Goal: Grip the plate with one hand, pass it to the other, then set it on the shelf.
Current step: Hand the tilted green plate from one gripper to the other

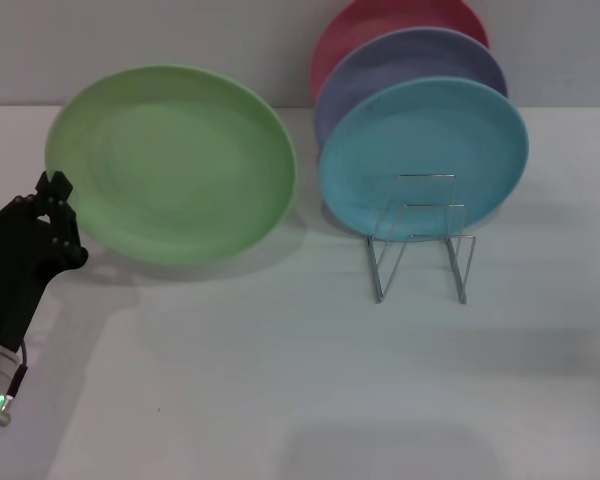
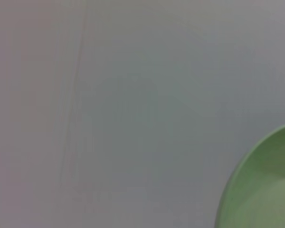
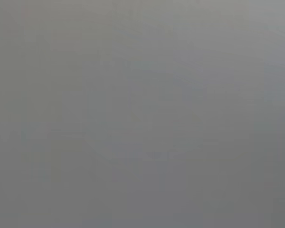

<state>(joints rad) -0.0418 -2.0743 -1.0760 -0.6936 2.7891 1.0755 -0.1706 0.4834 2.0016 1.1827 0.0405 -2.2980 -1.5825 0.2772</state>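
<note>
The round, plain light green matte plate (image 1: 172, 165) is seen on the pale worktop (image 1: 280, 380), toward the robot's left side of the head view, with its far rim close to the grey back wall (image 1: 180, 40). The plate appears tilted, and a shadow is cast beneath its near edge. The black left pincer (image 1: 54, 196) is positioned at the plate's left rim, just beside or touching it; its fingers are nearly closed, and contact with the rim cannot be confirmed. In the left wrist view, only a curved section of the plate's rim (image 2: 261, 190) is shown against the plain pale surface. The small, thin silver wire dish rack with upright loop dividers (image 1: 420, 240) is placed on the worktop to the right of the plate, well apart from it, and carries three plates in its rear slots. In the rack, a turquoise round plate (image 1: 420, 150) is seen standing tilted, with a lavender round plate (image 1: 410, 60) behind it and a pinkish-red round plate (image 1: 380, 20) behind that, nearest the wall. The right pincer is not visible in any view; only a uniform grey field is shown in the right wrist view.
</note>
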